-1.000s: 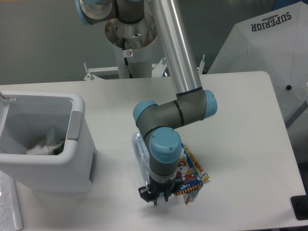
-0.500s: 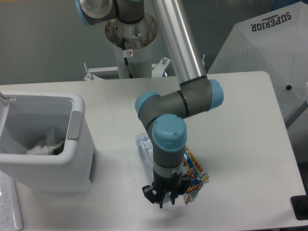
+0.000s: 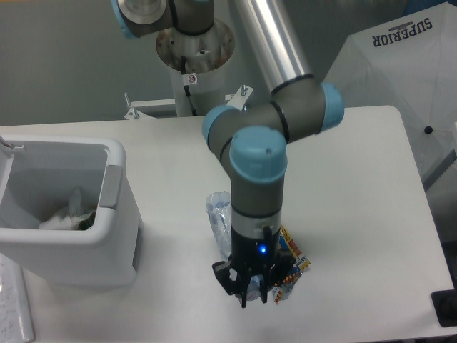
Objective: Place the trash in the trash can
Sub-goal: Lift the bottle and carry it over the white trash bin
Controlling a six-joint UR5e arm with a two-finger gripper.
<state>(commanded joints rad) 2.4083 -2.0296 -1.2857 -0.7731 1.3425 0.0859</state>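
Note:
My gripper (image 3: 251, 294) points down at a slant near the table's front edge. Its dark fingers stand slightly apart and the bottle is held between them. The blue snack packet (image 3: 293, 262) lies flat on the table just right of the fingers, with its left part hidden behind the wrist. The clear crushed bottle (image 3: 218, 213) hangs from the fingers, partly behind the wrist, and only its far end sticks out to the left. The white trash can (image 3: 107, 236) stands at the left with crumpled white waste (image 3: 64, 213) inside.
The arm's column base (image 3: 193, 64) stands at the table's back edge. A white cloth-covered object (image 3: 400, 78) stands off the table at the right. A dark object (image 3: 446, 307) sits at the front right corner.
The arm's wrist has risen towards the camera and shifted slightly right, with the gripper still at the packet's left edge. The bottle's visible end has shifted slightly to the right.

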